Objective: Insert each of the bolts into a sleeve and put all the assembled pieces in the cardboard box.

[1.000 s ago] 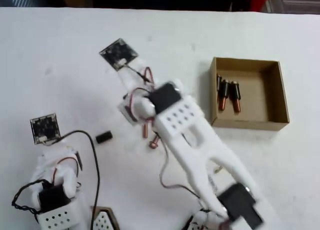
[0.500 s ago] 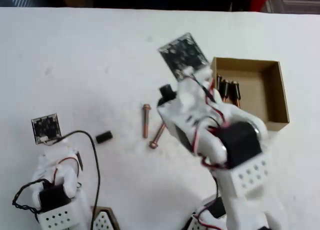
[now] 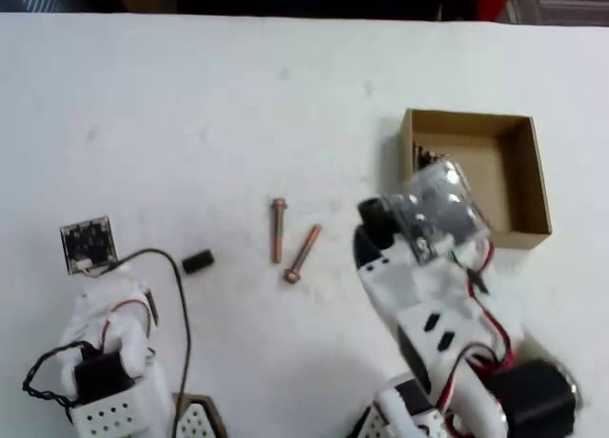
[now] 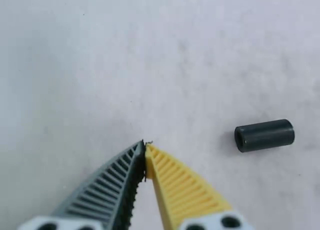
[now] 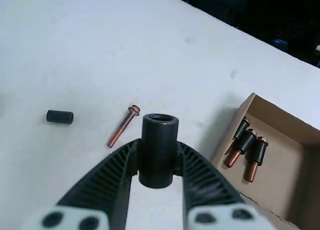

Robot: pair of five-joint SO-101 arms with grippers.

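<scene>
Two copper bolts (image 3: pixel 278 230) (image 3: pixel 302 253) lie side by side mid-table, and a loose black sleeve (image 3: pixel 197 262) lies to their left. My right gripper (image 5: pixel 159 155) is shut on another black sleeve (image 5: pixel 160 135), held upright above the table with its open end up. Beyond it lie a bolt (image 5: pixel 122 131) and the loose sleeve (image 5: pixel 60 117). The cardboard box (image 5: pixel 282 175) holds three assembled pieces (image 5: pixel 245 147). My left gripper (image 4: pixel 145 147) is shut and empty, its tips over bare table a short way from the loose sleeve (image 4: pixel 264 135).
The right arm (image 3: pixel 428 295) stands at the front right, partly covering the box (image 3: pixel 519 176) in the high view. The left arm (image 3: pixel 105 352) sits at the front left with its cable looping nearby. Dark floor lies beyond the table's far edge.
The right arm has swung from over the bolts toward the box, then pulled back to the front right, uncovering both bolts. The left arm has stayed put.
</scene>
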